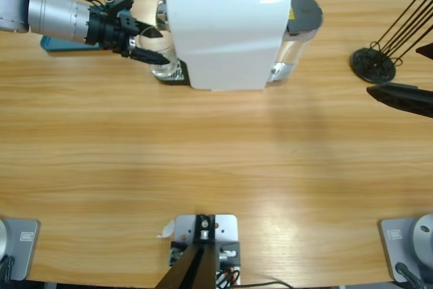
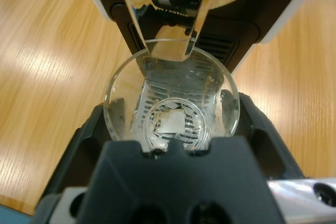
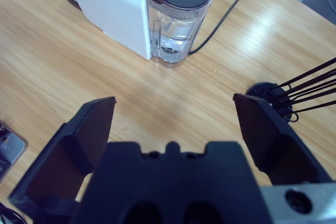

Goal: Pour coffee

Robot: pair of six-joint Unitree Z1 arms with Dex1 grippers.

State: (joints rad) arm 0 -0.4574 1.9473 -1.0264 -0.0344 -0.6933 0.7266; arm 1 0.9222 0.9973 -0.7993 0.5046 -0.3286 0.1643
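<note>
A clear drinking glass (image 2: 171, 85) stands on the slotted drip tray under the spout (image 2: 173, 19) of the white coffee machine (image 1: 223, 28). My left gripper (image 2: 173, 113) is shut on the glass, one black jaw against each side. In the high view this gripper (image 1: 145, 49) reaches in from the upper left to the glass (image 1: 164, 60) at the machine's left end. The glass bottom shows only pale reflections; the coffee is out of view. My right gripper (image 3: 173, 103) hovers open over bare table, and shows at the right edge (image 1: 399, 95).
The machine's clear water tank (image 3: 176, 19) with a black lid sits at its right end, and a dark cable (image 3: 226, 17) runs off behind it. A black wire rack (image 1: 373, 64) stands at the far right. Something blue (image 1: 57, 45) lies under the left arm.
</note>
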